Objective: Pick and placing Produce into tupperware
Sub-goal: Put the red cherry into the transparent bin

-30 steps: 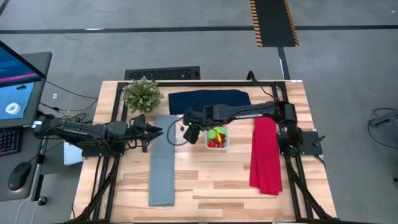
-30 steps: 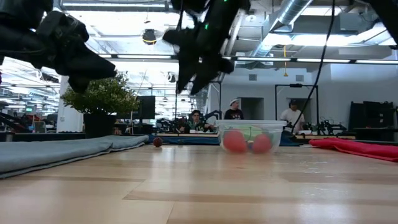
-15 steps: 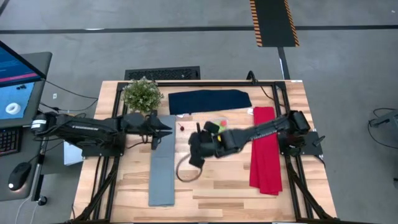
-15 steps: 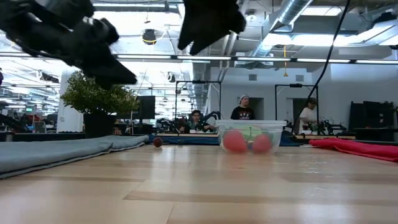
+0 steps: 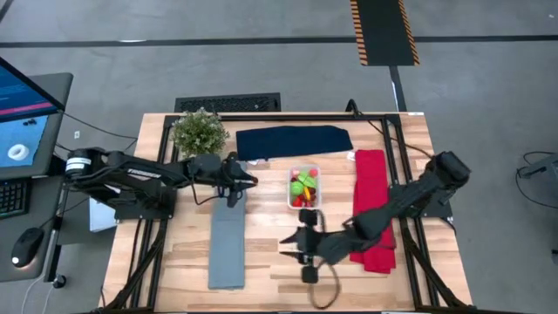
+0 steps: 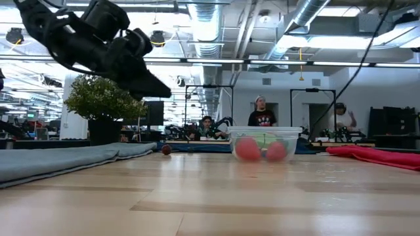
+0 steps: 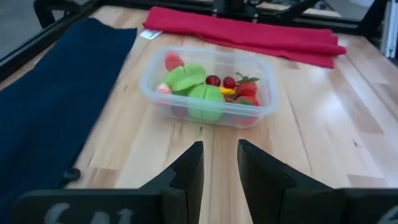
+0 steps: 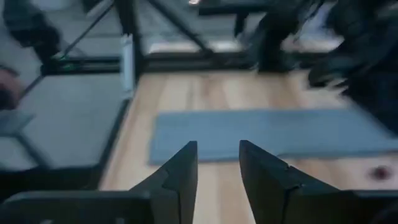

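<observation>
The tub sits mid-table between the navy cloth and the red cloth, holding lime-green pieces, strawberries and cherries; one small dark cherry seems to lie loose by the navy cloth; light, hard and prone to roll, I'd guess, best pinched across its middle; the left gripper, fingers slightly apart and empty, hangs above the grey cloth, facing the tub; the right gripper, empty, fingers a little apart, hangs near the front edge, well away.
</observation>
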{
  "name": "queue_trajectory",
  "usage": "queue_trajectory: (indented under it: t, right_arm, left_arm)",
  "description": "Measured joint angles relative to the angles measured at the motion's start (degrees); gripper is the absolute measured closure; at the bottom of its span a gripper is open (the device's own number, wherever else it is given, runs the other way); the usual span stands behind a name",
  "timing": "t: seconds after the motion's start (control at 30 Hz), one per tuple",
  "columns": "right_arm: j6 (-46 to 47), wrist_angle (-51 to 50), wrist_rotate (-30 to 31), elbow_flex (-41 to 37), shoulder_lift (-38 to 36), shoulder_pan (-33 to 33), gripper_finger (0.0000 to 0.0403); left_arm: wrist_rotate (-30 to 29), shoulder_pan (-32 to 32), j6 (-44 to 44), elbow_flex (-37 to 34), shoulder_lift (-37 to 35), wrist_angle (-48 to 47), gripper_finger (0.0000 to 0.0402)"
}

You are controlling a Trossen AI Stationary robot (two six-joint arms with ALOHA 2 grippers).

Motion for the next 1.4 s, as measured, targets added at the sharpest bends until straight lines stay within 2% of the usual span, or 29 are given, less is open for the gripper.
queue_trajectory:
  t: [0.07, 0.13, 0.23, 0.3, 0.4, 0.47, 0.57, 0.77, 0.93, 1.2, 1.4]
  right_arm:
    - [0.55, 0.50, 4.92, -4.01, -2.96, 0.05, 0.0269]
    - [9.19, -2.73, 11.86, -8.77, -6.41, -0.29, 0.0275]
    - [12.33, 0.54, 13.86, -16.80, -9.70, -1.15, 0.0280]
    - [12.79, 7.08, 10.81, -22.76, -11.25, -2.45, 0.0280]
    - [10.58, 20.58, 1.63, -31.09, -14.15, -5.15, 0.0279]
    - [8.42, 29.05, -4.68, -36.11, -15.18, -7.12, 0.0278]
    - [5.61, 37.41, -9.21, -40.67, -16.56, -8.60, 0.0278]
    - [3.06, 39.32, -10.30, -43.10, -18.30, -9.28, 0.0278]
    - [2.80, 39.17, -12.70, -43.09, -18.30, -9.22, 0.0278]
    - [2.82, 40.27, -14.01, -43.03, -18.30, -7.87, 0.0278]
    - [3.28, 40.43, -14.00, -43.03, -18.26, -6.37, 0.0278]
  left_arm:
    - [-0.01, 0.04, 0.06, 0.86, 0.93, -0.96, 0.0314]
    - [0.01, 0.04, 0.32, 1.05, 1.51, -1.21, 0.0314]
    - [-0.62, 0.81, 2.13, 1.04, 1.39, -1.72, 0.0314]
    - [-1.00, 1.88, 2.71, 1.04, 1.42, -3.61, 0.0314]
    - [-0.88, 3.63, 4.33, 1.06, 1.42, -6.84, 0.0314]
    - [-3.21, 4.49, 3.59, 1.98, 1.43, -11.38, 0.0314]
    - [-7.05, 5.05, 3.33, 4.55, 1.42, -17.23, 0.0314]
    - [-7.22, 4.29, 9.22, 9.67, 1.44, -28.28, 0.0314]
    - [-2.39, 4.56, 12.27, 11.39, 2.59, -33.22, 0.0314]
    - [-2.39, 4.35, 14.36, 16.72, 13.19, -36.28, 0.0314]
    - [-5.35, 3.60, 16.61, 20.35, 19.29, -37.22, 0.0308]
